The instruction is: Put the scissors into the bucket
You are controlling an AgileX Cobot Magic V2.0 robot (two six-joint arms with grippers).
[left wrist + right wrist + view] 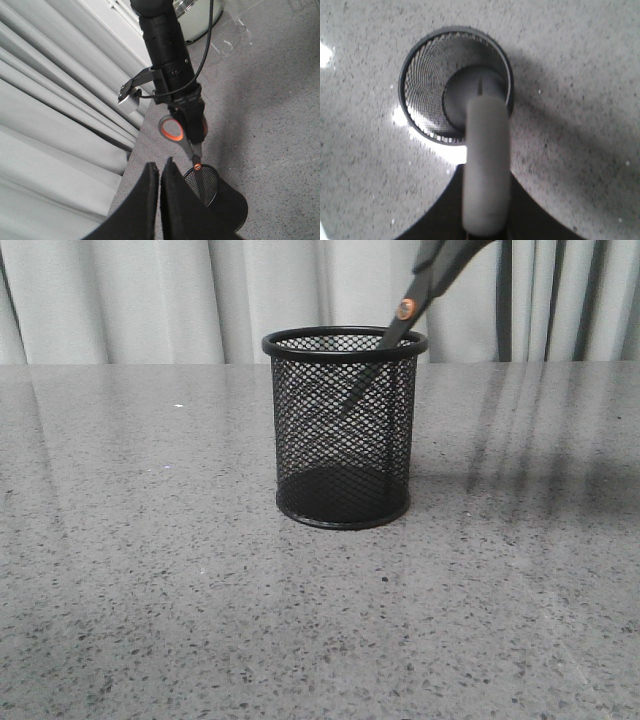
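- the scissors (420,290) are being held tilted over the bucket (343,430), blades down; in the front view the tips are showing through the mesh inside the cup, below the rim but well above the base.
- in the left wrist view the handle end is being gripped by the right gripper (192,127), which is closed on the scissors with one orange-lined loop standing clear beside it.
- the left gripper (161,200) is being kept near, above the bucket, its fingers almost touching and nothing between them.
- the bucket is standing upright on the counter (150,570), apart from anything else.
- risk: the scissors are being judged longer than the bucket is tall, so on release the handles are likely to be left leaning over the rim; a light cup could be tipped by that weight.
- risk: the blades are being held close to the right side of the rim; a sideways drift could be pushing the wall and sliding the bucket.
- risk: a release from this height could be letting the tips strike the base hard and rock the cup.
- a lower, more centred descent before opening is being called for.
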